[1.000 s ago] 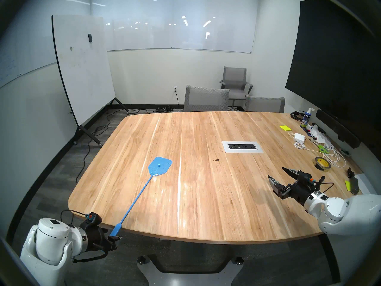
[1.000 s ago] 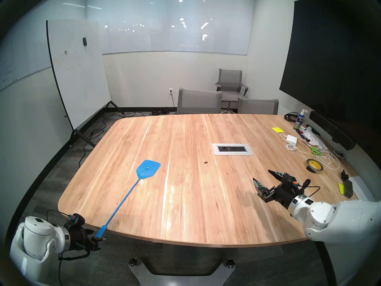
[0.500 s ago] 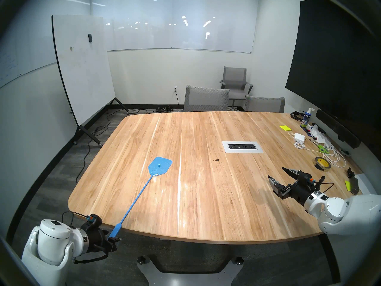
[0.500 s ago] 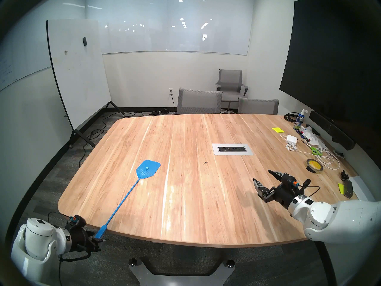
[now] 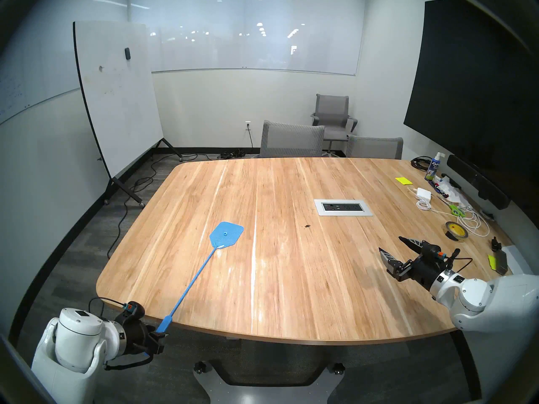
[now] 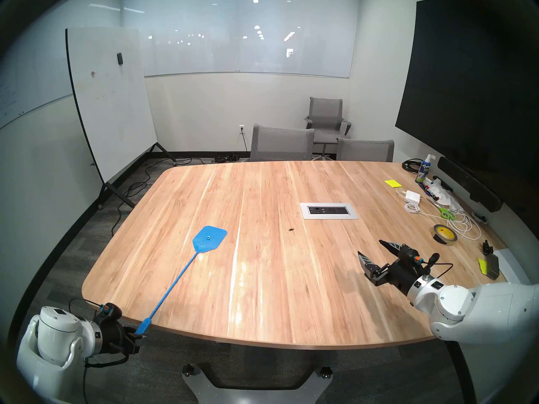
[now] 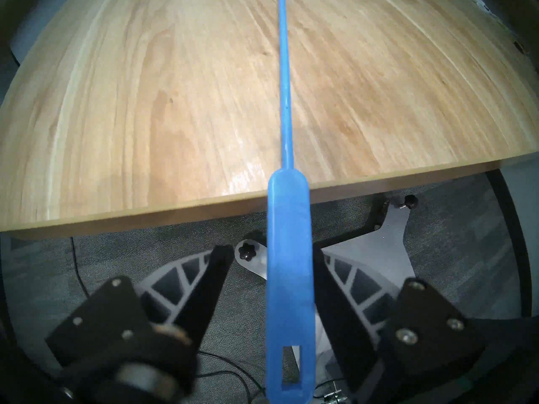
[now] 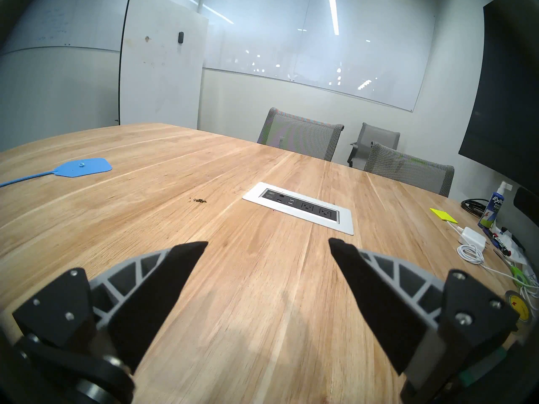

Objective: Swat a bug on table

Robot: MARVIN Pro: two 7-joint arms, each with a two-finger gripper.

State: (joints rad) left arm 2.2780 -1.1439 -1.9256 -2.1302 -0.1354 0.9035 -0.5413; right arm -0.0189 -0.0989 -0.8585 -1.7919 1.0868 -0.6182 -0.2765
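Left wrist cam first: my left gripper (image 7: 269,266) is spread w/ the blue fly swatter (image 7: 290,278) grip running right between the fingers (image 7: 204,281), one finger each side, gap on the left side only so it's around the handle but not clenched on it afaict. Handle end hangs past the near edge of the table (image 7: 145,103), thin shaft goes out over the wood and off the top of frame. From the head cam my left gripper (image 5: 159,337) sits off the near-left corner of the table (image 5: 291,278), below the edge, and the swatter (image 5: 192,284) lies diagonal up to its flat head, which rests on the wood left of center. Bug (image 5: 306,226) is a tiny dark crumb cluster, well apart from the swatter head, to its right, and just near-left of the silver outlet panel (image 5: 343,207). My right gripper (image 5: 392,246) is wide open and empty, hovering over the right side of the table, pointed toward the middle. Right wrist cam shows the same: both fingers (image 8: 163,281) apart, bug (image 8: 199,201) ahead-left, outlet panel (image 8: 297,206) ahead, swatter head far left. Tape roll (image 5: 456,231), white cables (image 5: 472,222), green scissors (image 5: 456,210) etc cluttered along the right edge.
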